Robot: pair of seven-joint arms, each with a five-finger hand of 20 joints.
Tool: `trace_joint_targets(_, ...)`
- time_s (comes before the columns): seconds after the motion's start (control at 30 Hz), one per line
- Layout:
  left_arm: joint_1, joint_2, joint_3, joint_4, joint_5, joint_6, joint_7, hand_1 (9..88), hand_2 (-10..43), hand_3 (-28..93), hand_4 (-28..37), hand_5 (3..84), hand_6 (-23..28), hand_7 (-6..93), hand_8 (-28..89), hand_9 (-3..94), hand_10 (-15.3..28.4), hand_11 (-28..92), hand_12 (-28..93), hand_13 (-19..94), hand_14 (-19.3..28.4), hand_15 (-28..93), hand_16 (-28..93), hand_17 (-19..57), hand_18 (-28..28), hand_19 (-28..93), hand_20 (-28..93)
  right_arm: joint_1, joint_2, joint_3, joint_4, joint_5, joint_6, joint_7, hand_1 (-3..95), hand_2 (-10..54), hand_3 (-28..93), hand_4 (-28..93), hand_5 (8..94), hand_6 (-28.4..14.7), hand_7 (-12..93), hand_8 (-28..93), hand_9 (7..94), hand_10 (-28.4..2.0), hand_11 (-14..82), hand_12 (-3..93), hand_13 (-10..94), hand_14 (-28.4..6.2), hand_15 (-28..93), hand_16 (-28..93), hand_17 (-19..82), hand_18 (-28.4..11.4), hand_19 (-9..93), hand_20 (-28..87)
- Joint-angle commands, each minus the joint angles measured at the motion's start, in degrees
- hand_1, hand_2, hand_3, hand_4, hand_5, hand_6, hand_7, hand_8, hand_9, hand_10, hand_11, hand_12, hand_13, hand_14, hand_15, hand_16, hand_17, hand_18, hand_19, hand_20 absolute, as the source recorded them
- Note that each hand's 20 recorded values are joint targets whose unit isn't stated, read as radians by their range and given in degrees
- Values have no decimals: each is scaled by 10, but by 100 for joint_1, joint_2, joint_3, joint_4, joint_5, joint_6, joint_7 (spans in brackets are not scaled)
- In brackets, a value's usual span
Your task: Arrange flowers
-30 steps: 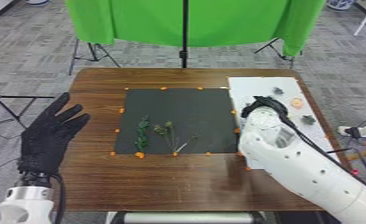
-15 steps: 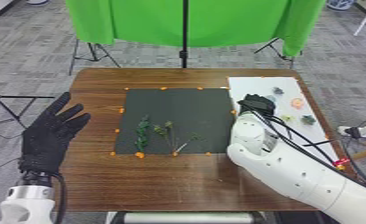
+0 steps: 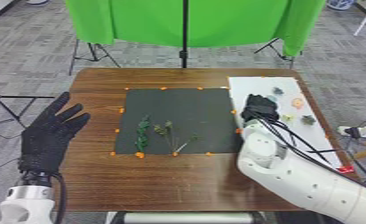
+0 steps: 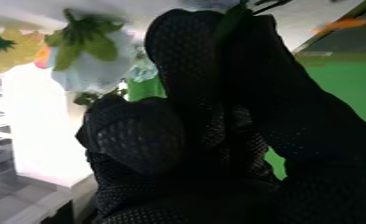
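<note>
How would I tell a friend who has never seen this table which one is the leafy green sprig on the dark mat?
On the brown table, find the dark mat in the middle. Near its left edge in the head view, toward the robot, lies the leafy green sprig. Leaves cover most of its length, unlike the thin, sparser stems just to its right.

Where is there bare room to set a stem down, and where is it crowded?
Bare: the black mat's far part, beyond the leafy sprig and thin stems, and the tabletop between mat and near edge. Crowded: the white sheet, with flowers and the right hand.
</note>
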Motion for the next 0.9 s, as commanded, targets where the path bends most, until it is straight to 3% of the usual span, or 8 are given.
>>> trace_joint_targets(0.03,127,52,7,-9,-41,78,117,238,57,797,-245,349,73,131,-100,343,189,222,114,270,274,508,-71,-66,284,538,169,394,333,121,-412,-128,328,-53,570,-95,764,-283,869,-43,283,186,916,-98,304,340,859,-52,721,194,409,-272,932,444)
trace_joint_targets(0.27,151,115,15,-10,-54,93,203,238,57,797,-245,349,73,131,-100,342,189,222,114,271,274,507,-71,-66,284,539,169,101,337,350,-1222,-291,280,-301,565,-95,779,-283,874,-46,277,197,915,-102,315,338,857,-55,734,195,410,-275,932,462)
trace_joint_targets(0.5,96,41,-22,10,-6,15,78,239,57,796,-245,349,72,131,-100,342,189,221,114,271,276,509,-71,-66,284,538,168,-389,94,468,-1821,-425,-147,-666,564,-95,784,-283,877,-45,272,203,915,-104,325,332,858,-56,742,194,412,-279,932,479)
trace_joint_targets(0.9,125,4,-37,10,1,-5,36,238,56,798,-245,349,73,131,-100,342,188,221,113,271,275,507,-71,-66,284,539,168,-833,-329,40,-1551,-407,-415,-439,560,-95,790,-283,881,-46,265,202,916,-105,332,325,859,-57,747,193,412,-282,932,490)
